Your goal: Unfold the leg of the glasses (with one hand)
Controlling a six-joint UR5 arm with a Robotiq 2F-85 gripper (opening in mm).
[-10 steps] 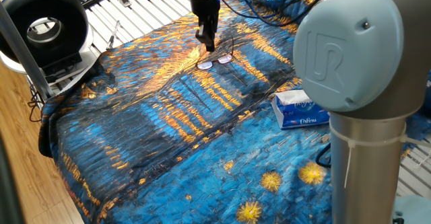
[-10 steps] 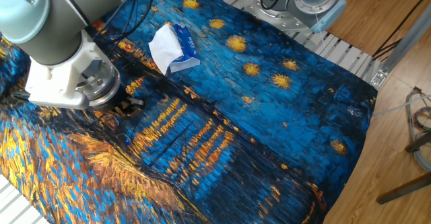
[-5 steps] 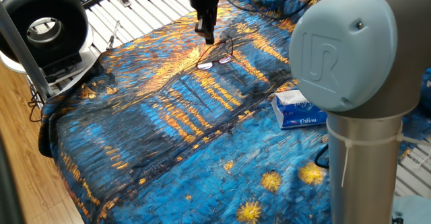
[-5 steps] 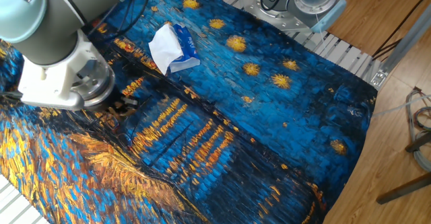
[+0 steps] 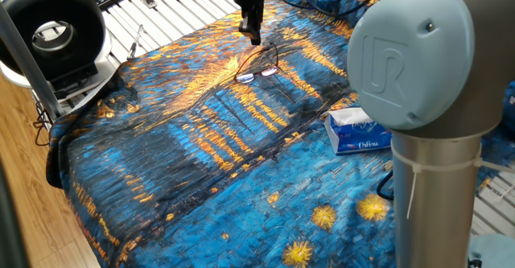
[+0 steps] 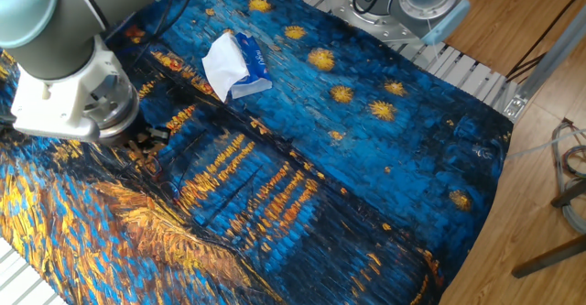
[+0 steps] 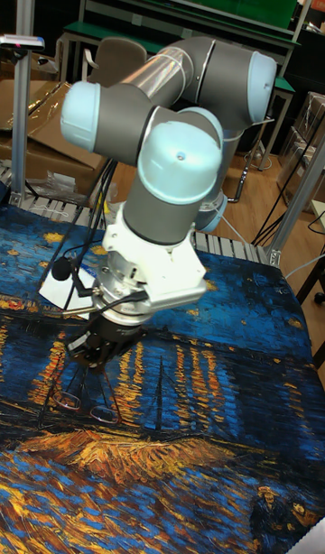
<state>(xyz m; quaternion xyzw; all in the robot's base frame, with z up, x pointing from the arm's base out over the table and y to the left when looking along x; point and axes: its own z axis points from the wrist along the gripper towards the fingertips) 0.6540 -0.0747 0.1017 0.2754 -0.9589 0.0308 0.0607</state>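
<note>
Glasses lie on the counter's painted cloth, well apart from the tissue pack. Claw hangs just above them; finger spacing cannot be told.

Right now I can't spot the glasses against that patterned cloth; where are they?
In one fixed view the glasses lie on the orange part of the cloth, just below the gripper and up-left of the tissue pack.
</note>
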